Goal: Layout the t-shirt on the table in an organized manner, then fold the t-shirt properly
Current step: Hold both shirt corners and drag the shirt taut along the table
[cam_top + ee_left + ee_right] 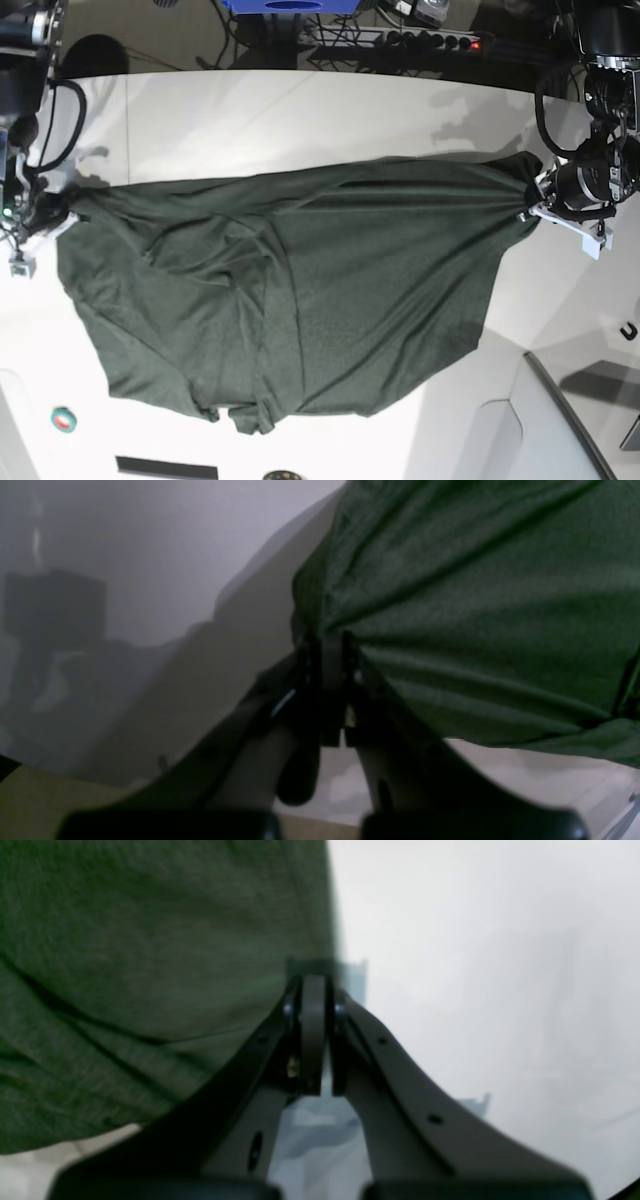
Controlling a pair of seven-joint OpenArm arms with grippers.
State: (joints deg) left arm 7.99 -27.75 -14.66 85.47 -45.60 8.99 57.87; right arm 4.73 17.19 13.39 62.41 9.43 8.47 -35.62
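The dark green t-shirt (300, 300) is held up only by my left gripper, the rest lying on the white table (300, 120), its lower part draping down toward the near edge. At the base view's right, my left gripper (530, 195) is shut on one upper corner of the t-shirt (475, 605); in its wrist view the left gripper (330, 640) pinches bunched cloth. On the left side my right gripper (62, 205) is shut but empty near the other corner. In the right wrist view the right gripper (315, 975) is above the edge of the t-shirt (150, 965).
A small red and green round object (64, 419) lies on the table at the near left. A black slot (166, 467) sits near the front edge. Cables and a power strip (400, 38) run behind the table's far edge. A dark box (55, 605) shows blurred in the left wrist view.
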